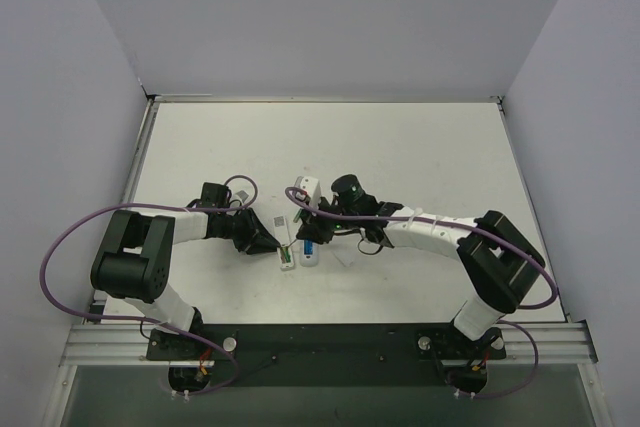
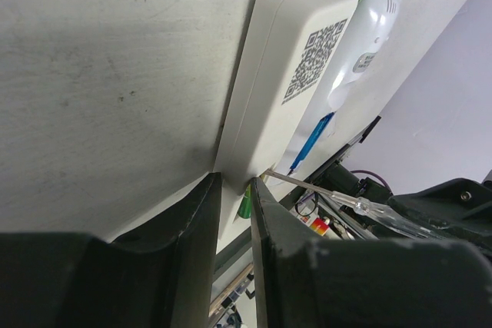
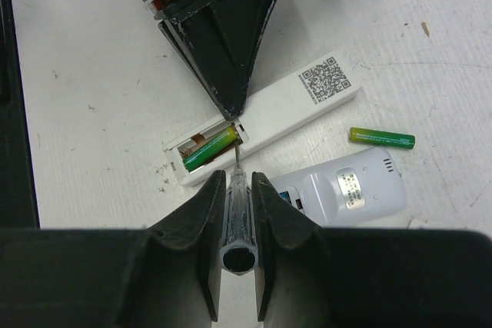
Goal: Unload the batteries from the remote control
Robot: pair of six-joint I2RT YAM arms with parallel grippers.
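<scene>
A slim white remote (image 3: 292,101) with a QR label lies with its battery bay open, and one green battery (image 3: 209,149) sits inside it. A second green battery (image 3: 382,137) lies loose on the table. A wider white remote (image 3: 350,190) lies beside it, with a bit of a blue cell (image 3: 296,201) showing. My left gripper (image 2: 234,182) is shut on the slim remote (image 2: 284,90) at its bay end. My right gripper (image 3: 236,178) is shut on a clear-handled screwdriver (image 3: 237,213), whose tip touches the bay's edge by the green battery. Other cells are hidden.
Both grippers meet mid-table in the top view, the left gripper (image 1: 268,239) and the right gripper (image 1: 318,229) on either side of the remotes (image 1: 288,247). A white piece (image 1: 307,190) stands just behind them. Purple cables loop off both arms. White walls enclose the table (image 1: 420,147).
</scene>
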